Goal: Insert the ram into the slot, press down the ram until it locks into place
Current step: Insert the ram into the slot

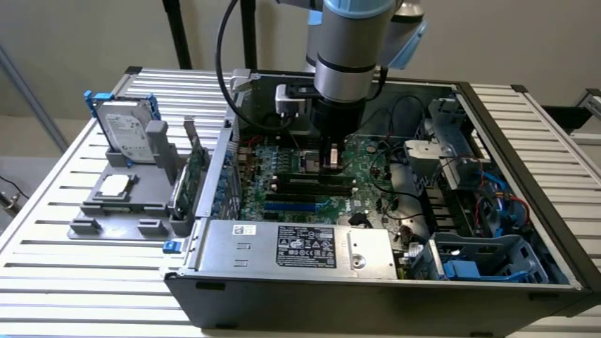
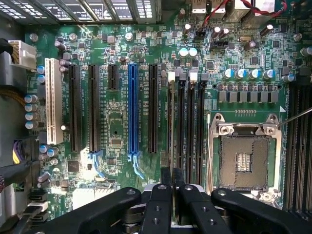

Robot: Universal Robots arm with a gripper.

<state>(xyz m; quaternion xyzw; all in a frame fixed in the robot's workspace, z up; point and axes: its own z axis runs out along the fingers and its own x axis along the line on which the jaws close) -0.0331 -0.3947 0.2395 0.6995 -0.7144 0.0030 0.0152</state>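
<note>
While the open case (image 1: 376, 303) leaves room above, the gripper (image 1: 330, 163) has its nearly closed fingers (image 2: 165, 178) pinching the ram (image 2: 170, 127) edge-up along the slot (image 2: 170, 76).

Bare metal, black plastic and a glossy green board.

The table (image 1: 56, 211) was ribbed silver metal with a dull sheen. The computer case (image 1: 376, 303) was dark matt metal, and its power supply (image 1: 281, 246) bright bare sheet metal. The motherboard (image 2: 117, 122) had a glossy green face. The memory slots (image 2: 191, 126) were smooth black plastic, and the processor socket (image 2: 243, 161) shiny silver metal. The end effector (image 2: 171, 174) looked matt black, and the ram (image 2: 170, 122) showed a thin dull edge.
</note>
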